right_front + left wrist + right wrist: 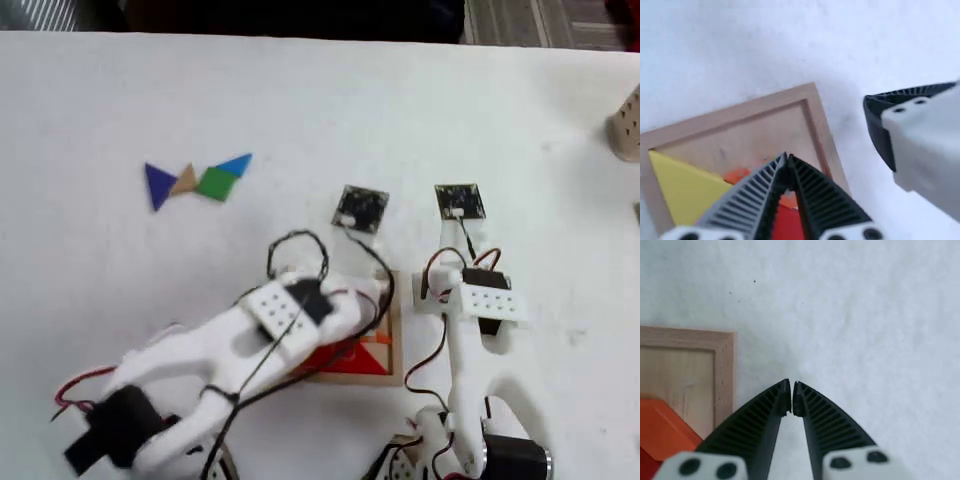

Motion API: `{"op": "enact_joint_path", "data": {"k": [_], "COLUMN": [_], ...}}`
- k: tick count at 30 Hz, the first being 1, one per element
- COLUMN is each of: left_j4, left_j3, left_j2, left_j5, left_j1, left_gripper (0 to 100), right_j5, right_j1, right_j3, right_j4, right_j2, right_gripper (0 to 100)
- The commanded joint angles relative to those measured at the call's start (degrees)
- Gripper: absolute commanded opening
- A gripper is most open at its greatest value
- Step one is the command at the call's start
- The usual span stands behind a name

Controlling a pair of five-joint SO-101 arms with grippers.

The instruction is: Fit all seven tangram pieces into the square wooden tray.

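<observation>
The square wooden tray [812, 107] holds a yellow piece [682, 187], an orange piece [737, 175] and a red piece [787, 225]. My left gripper [786, 160] hangs shut just above them, with nothing seen between its tips. In the high view the left arm [250, 335] covers most of the tray [394, 345], leaving the red piece [350, 360] showing. My right gripper [791, 391] is shut over bare table, just off the tray's rim [725, 375]. Purple [157, 184], tan [185, 180], green [215, 184] and blue [236, 164] pieces lie touching in a row far left of the tray.
The right arm [482, 300] stands close beside the tray, and its dark finger [890, 120] shows in the left wrist view. A pegged wooden object [626, 125] sits at the table's right edge. White tabletop stretches behind the tray.
</observation>
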Motion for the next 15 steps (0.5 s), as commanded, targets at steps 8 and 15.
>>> {"op": "enact_joint_path", "data": {"k": [8, 15], "left_j4": [-11.3, -7.6], "left_j3": [-1.8, -5.2], "left_j2": [8.7, 14.2], "left_j5": [-0.2, -0.6], "left_j1": [4.3, 5.1], "left_gripper": [2, 2], "right_j5": [0.2, 0.2], "right_j1": [7.3, 7.3], "right_j3": [-3.7, -3.7], "right_j4": [0.6, 0.4], "right_j2": [-1.9, -1.8], "right_gripper": [1.8, 1.8]}}
